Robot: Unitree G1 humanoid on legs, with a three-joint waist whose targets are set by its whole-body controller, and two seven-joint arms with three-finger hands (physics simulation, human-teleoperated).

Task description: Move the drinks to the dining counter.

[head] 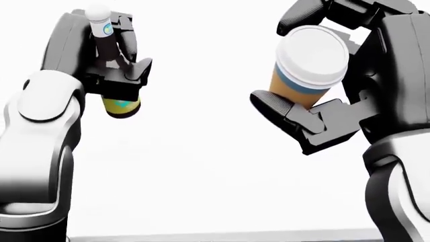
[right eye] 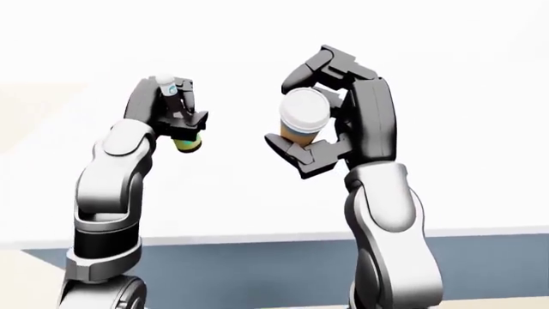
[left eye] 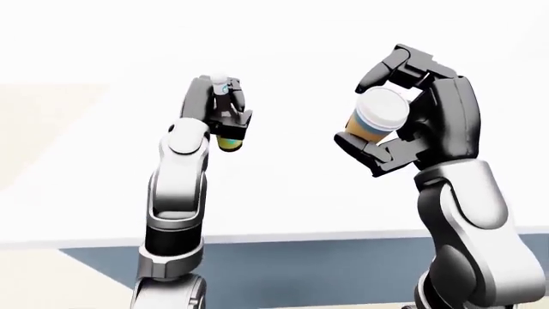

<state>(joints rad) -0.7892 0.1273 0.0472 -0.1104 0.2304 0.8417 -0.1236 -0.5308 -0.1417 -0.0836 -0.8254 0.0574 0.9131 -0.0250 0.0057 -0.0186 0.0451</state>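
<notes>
My left robot hand (head: 114, 65) grips a bottle (head: 115, 75); my right robot hand (head: 322, 75) clamps a tilted cup (head: 306, 68). Both hang above the white desk (head: 201, 176). Risk, in my judgement: the tilt loosens the cup, or either drink slips at release.

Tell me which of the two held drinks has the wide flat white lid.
The coffee cup in the right hand: tan with a blue band. The left hand grips a slim bottle with a small cap.

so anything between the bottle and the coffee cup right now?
Nothing: in the head view only bare white counter shows between bottle and coffee cup.
</notes>
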